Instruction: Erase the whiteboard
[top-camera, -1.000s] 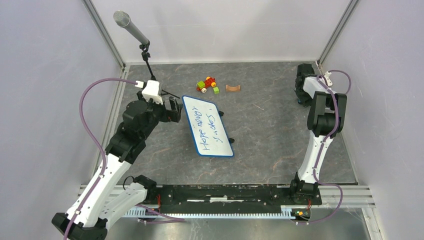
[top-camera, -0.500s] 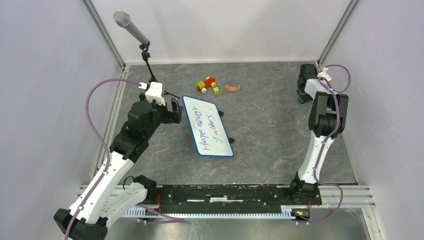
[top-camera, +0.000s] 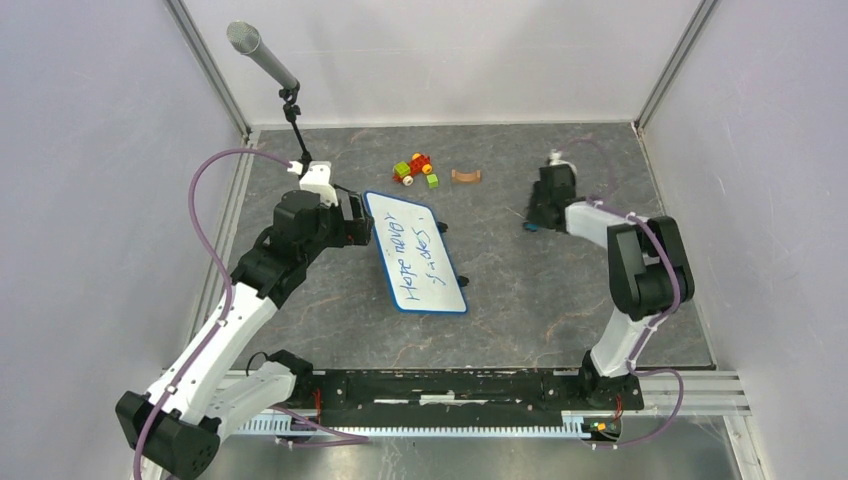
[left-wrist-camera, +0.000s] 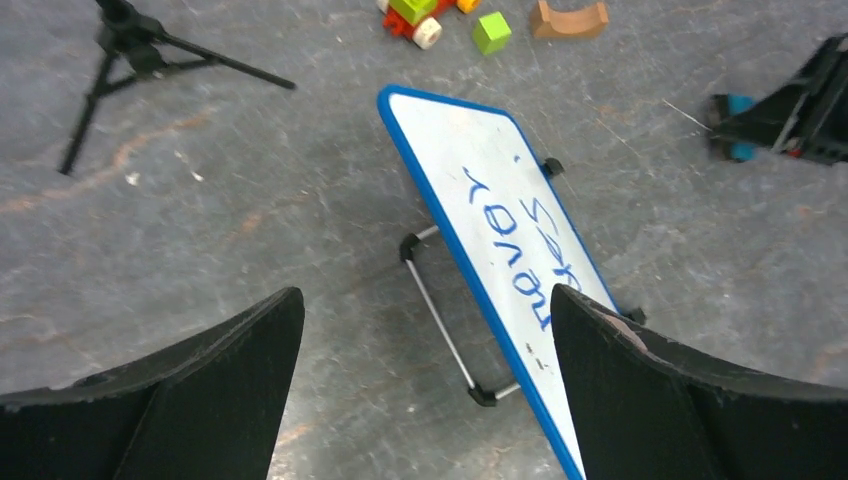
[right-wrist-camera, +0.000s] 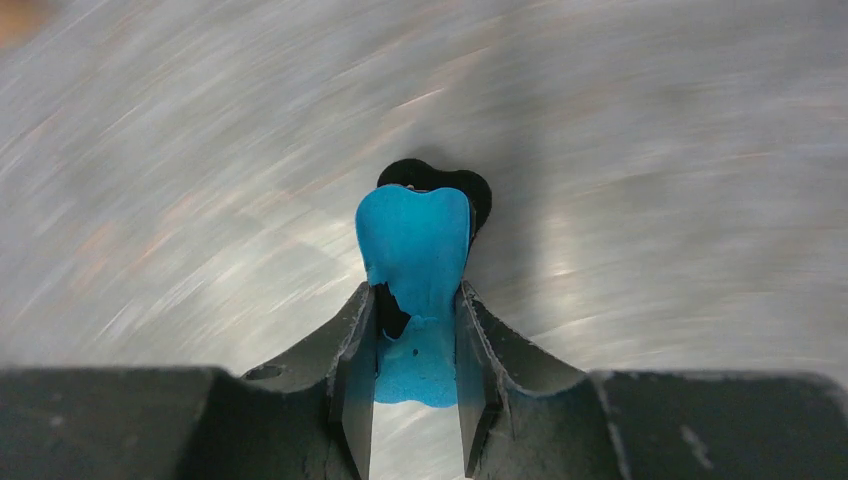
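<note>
Whiteboard (top-camera: 415, 253) at centre frame, toys behind it, microphone stand to its left. Left gripper (left-wrist-camera: 425, 400) spread wide at its left edge. Right gripper (right-wrist-camera: 415, 375) clamped on blue block (right-wrist-camera: 413, 245); surroundings motion-blurred.

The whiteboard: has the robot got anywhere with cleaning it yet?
Wiped so far: nothing; the whiteboard bears its blue handwriting whole. In hand: the right gripper is shut on a blue eraser, off to the board's right; the left gripper hangs open beside the board's left edge. Left: carrying the eraser over and wiping all the writing.
</note>
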